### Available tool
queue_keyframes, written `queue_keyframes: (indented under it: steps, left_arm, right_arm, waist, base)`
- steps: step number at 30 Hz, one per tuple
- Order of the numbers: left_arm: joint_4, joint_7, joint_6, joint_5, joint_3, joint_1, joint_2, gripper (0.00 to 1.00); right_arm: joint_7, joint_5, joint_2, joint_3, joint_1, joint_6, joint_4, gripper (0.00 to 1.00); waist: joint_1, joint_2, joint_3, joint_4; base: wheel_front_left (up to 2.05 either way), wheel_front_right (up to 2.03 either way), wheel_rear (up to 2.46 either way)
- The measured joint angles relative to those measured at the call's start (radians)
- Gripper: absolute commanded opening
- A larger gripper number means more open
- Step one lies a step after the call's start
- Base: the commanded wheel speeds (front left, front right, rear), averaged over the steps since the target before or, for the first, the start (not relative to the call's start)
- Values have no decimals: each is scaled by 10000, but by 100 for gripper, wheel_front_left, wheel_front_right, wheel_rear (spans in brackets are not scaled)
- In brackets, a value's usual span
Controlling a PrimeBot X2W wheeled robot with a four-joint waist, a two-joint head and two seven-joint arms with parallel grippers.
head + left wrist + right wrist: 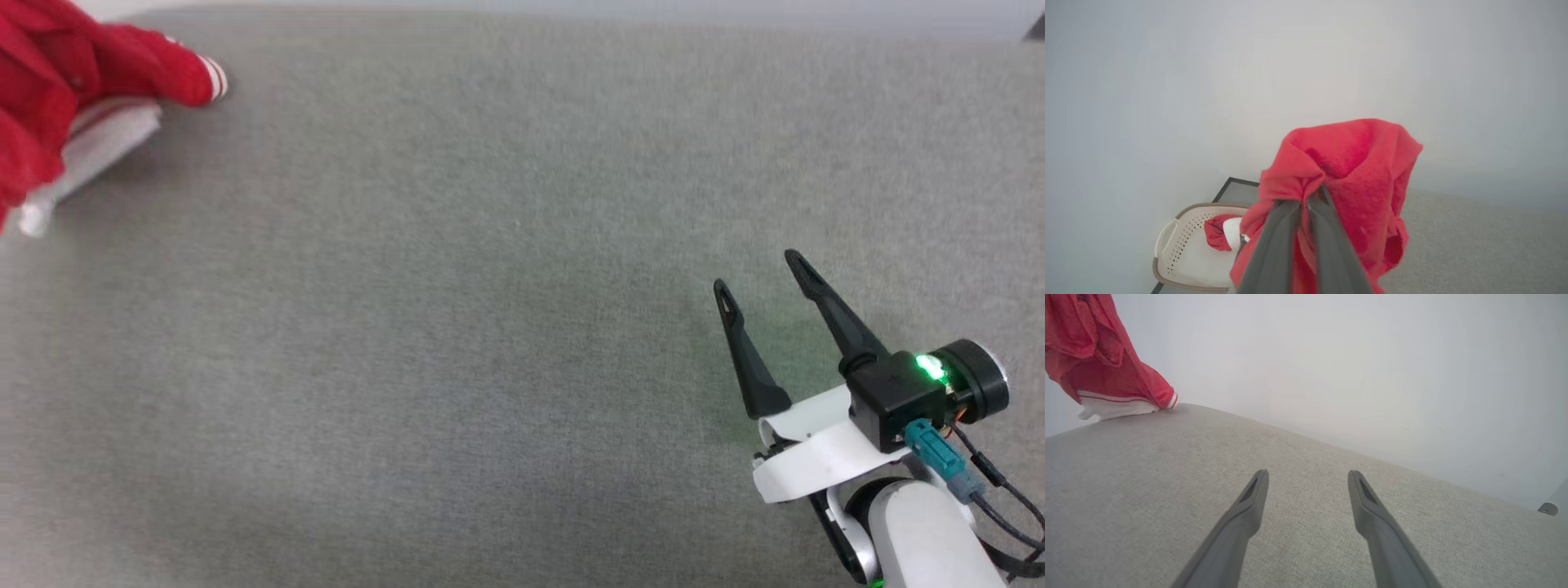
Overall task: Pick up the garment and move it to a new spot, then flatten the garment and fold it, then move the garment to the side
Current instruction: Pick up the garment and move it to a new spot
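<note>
Clearly the left hand (1312,197) does the carrying: its two dark fingers are clenched on a bunched fold of the garment (1359,167), which hangs from that pinch in a red heap. Pinching a gathered fold rather than one edge likely gives a firm hold for the move, though it leaves the cloth crumpled. In the head view the garment is at the far left corner of the desk (522,327), its white hem and striped cuff touching the grey top. Below that edge stands a pale perforated basket (1175,249) with something red and white in it; whether that is part of the garment I cannot tell. The right hand (756,271) hovers released, fingers spread, near the near right corner, probably waiting for the flattening.
</note>
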Motion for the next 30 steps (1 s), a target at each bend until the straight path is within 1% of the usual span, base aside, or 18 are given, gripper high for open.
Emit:
queue_keyframes:
  steps: [2,6,11,15,22,30]
  left_arm:
    - [-127,-236,0,167,-240,-221,96,0]
    - [-491,-531,0,255,-663,-690,92,0]
    - [-1089,-571,0,230,-1235,-1050,-48,0]
    - [-1593,-334,0,58,-1638,-1151,-86,0]
    - [-2546,240,13,-173,-2025,-1188,-286,0]
    - [-4195,1206,506,-579,-2383,-729,-1018,0]
  right_arm:
    - [-84,19,65,-21,36,0,121,100]
    - [-211,81,176,-61,199,0,351,100]
    - [-359,157,290,-138,290,0,527,100]
    - [-449,155,332,-435,440,0,610,100]
    - [-518,25,330,-1331,814,0,639,100]
    - [-516,-132,205,-2892,984,0,441,100]
  waist:
    - [-1,0,-300,71]
    - [0,1,-889,215]
    - [0,0,-1549,395]
    - [-1,0,-2024,478]
    - [-1,0,-2648,393]
    - [0,0,-2813,-209]
  base:
    - [0,0,0]
    - [0,0,0]
    - [0,0,0]
    - [0,0,0]
    - [0,0,0]
    - [0,0,0]
